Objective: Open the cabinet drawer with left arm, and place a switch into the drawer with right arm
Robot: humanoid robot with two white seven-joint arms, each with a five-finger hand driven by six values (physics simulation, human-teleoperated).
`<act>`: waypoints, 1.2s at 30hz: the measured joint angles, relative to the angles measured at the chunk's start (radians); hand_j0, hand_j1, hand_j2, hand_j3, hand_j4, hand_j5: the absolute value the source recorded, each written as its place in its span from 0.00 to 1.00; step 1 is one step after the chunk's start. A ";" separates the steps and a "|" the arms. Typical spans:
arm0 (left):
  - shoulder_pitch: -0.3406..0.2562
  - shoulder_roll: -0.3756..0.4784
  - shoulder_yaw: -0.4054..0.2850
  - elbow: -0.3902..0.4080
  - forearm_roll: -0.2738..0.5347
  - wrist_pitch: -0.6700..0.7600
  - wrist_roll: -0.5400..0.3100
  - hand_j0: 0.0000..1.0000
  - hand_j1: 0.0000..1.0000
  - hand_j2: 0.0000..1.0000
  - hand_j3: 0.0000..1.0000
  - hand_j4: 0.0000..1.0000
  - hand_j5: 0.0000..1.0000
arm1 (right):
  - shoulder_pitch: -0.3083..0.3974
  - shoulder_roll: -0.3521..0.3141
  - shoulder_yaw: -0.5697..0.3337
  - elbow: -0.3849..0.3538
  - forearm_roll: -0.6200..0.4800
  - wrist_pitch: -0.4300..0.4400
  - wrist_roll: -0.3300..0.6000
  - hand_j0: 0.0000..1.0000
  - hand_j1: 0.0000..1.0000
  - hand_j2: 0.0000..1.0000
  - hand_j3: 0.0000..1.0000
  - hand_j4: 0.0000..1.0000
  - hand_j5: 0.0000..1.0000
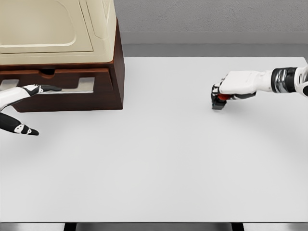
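A: Curling around the switch, the fingers of the right hand grasp it on the white table, far right.

B: And the left hand?

A: Its fingers are spread and hold nothing, just in front of the drawer. The drawer is in the brown cabinet, far left, with 1 cream appliance on top.

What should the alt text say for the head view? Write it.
The robot's right hand closes over a small switch with a red button on a white table. At left, the left hand, fingers spread, reaches the closed drawer of a dark wooden cabinet under a cream appliance.
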 measured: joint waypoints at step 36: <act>0.005 0.007 0.004 -0.013 0.041 -0.010 0.001 1.00 1.00 1.00 1.00 1.00 1.00 | -0.035 0.016 -0.129 -0.198 -0.077 0.000 -0.015 0.49 0.49 0.49 0.49 0.49 0.49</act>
